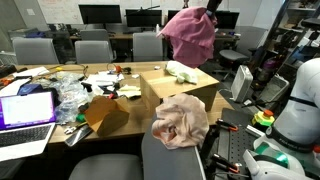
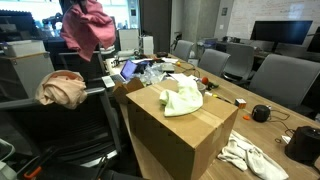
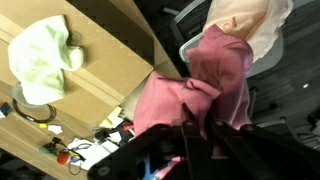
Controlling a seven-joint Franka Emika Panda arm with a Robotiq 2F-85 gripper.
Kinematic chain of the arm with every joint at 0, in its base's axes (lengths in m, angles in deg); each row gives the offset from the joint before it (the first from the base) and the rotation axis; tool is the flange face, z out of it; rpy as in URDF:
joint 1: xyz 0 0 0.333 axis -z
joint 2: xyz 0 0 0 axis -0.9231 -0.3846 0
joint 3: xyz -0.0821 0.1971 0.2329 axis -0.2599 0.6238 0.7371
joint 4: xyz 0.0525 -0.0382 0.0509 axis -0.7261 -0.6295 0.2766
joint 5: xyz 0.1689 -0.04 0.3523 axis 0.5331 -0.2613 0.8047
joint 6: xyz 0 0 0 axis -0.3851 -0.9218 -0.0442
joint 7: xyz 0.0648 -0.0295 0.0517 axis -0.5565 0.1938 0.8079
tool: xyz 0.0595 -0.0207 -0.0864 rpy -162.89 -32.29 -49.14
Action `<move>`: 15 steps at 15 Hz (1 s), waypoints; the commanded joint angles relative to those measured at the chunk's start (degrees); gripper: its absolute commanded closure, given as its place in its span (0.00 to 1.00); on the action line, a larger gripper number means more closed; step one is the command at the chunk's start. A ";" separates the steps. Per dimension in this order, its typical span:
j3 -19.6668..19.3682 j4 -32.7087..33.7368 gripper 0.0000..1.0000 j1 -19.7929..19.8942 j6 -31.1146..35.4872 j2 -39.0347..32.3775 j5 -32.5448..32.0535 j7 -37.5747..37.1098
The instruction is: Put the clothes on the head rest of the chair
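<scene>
My gripper (image 3: 172,112) is shut on a pink cloth (image 1: 190,33) and holds it high in the air; the cloth also shows in an exterior view (image 2: 88,27) and in the wrist view (image 3: 200,85), hanging from the jaws. A peach cloth (image 1: 180,121) is draped over the head rest of the grey chair (image 1: 172,157) and shows in both exterior views (image 2: 62,91) and in the wrist view (image 3: 250,20). A pale green cloth (image 1: 184,72) lies on top of the cardboard box (image 2: 185,135). The pink cloth hangs past the edge of the box, apart from the chair.
A laptop (image 1: 27,110) and clutter cover the long table (image 1: 60,140). Office chairs (image 1: 92,50) and monitors (image 1: 100,14) stand behind. A white cloth (image 2: 250,157) lies on the table beside the box. A white robot base (image 1: 298,105) stands at the side.
</scene>
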 commanded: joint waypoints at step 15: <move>0.54 10.39 0.98 -11.16 -24.78 -8.53 4.51 25.97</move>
